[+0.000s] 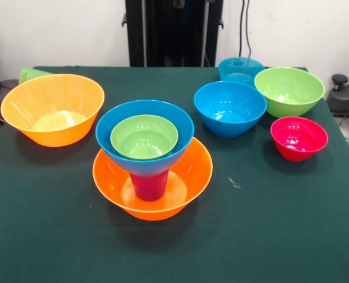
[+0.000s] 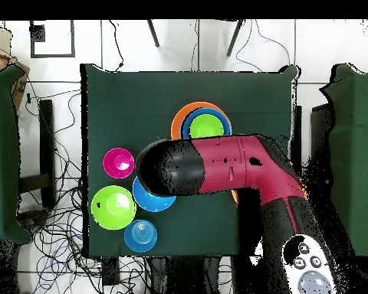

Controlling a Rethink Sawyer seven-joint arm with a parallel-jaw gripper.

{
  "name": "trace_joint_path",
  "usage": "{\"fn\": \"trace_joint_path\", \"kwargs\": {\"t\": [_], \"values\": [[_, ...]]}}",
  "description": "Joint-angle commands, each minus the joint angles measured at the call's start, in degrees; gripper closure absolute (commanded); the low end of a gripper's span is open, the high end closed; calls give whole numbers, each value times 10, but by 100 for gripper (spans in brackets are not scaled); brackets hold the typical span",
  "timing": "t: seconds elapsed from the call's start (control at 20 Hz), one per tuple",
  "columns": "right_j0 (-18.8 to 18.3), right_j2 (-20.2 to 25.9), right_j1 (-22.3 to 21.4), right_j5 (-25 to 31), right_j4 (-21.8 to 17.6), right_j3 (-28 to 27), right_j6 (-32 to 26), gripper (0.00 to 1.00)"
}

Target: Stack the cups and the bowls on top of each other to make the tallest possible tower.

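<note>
The tower stands at centre front. An orange bowl (image 1: 189,171) holds an upright purple-magenta cup (image 1: 149,185). A blue bowl (image 1: 165,154) rests on the cup with a lime green bowl (image 1: 144,138) nested in it. The tower also shows in the overhead view (image 2: 206,126). A second orange bowl (image 1: 52,109) sits at the left, with the light green cup (image 1: 30,73) lying behind it. At the right are a blue bowl (image 1: 230,108), a teal-blue bowl (image 1: 240,69), a lime green bowl (image 1: 289,89) and a red-pink bowl (image 1: 299,137). The gripper shows in neither view.
In the overhead view the red and black arm (image 2: 233,164) reaches across the table high above it. It covers the second orange bowl and part of the blue bowl (image 2: 152,200). The dark green cloth (image 1: 269,224) covers the table. The black pedestal (image 1: 173,32) stands behind.
</note>
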Motion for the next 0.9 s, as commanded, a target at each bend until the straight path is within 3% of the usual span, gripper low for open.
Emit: {"fn": "trace_joint_path", "kwargs": {"t": [0.05, 0.3, 0.6, 0.9], "values": [[2, -33, 6, -5, -7, 57, 55, 0], [9, -43, 12, -6, -11, 52, 66, 0], [17, -57, -5, -31, -5, 87, 84, 0], [63, -93, 7, -67, -31, 99, 154, 0]]}}
